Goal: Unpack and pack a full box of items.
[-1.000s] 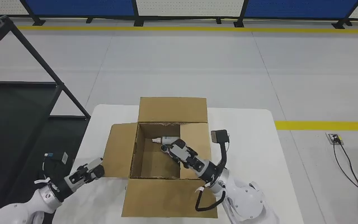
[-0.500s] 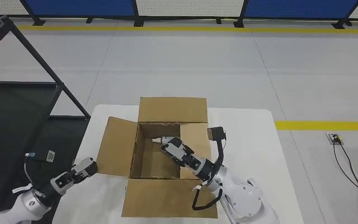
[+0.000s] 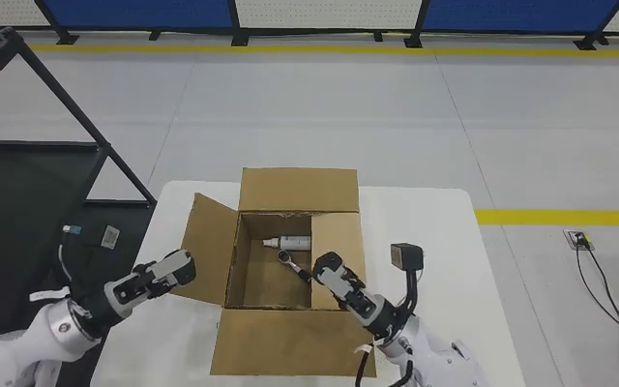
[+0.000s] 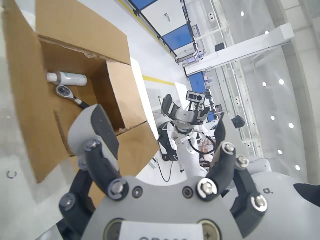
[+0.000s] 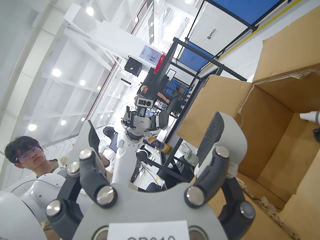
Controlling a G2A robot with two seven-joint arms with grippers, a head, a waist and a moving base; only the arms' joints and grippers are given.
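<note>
Two items lie in the cardboard box [image 3: 298,189], top view: white bottle [image 3: 295,241], ratchet wrench [image 3: 288,258] just beside it. Left wrist view: left hand [image 4: 160,123] wide, empty, outside the box. Right wrist view: right hand [image 5: 155,126] wide (also empty) near its rim; reaching in could snag cardboard.

A large industrial hall laid out as a robot test floor. The white table [image 3: 435,232] stands on a pale painted floor [image 3: 290,116]; beyond the table a yellow floor line [image 3: 290,48] runs before blue and white partition panels [image 3: 116,12]; left of the table rises a black metal frame [image 3: 77,108]; right of it lies a floor socket [image 3: 577,239] with its cable; high above the table spans a white beamed ceiling [image 5: 37,13] with round lamps [image 5: 57,72].
</note>
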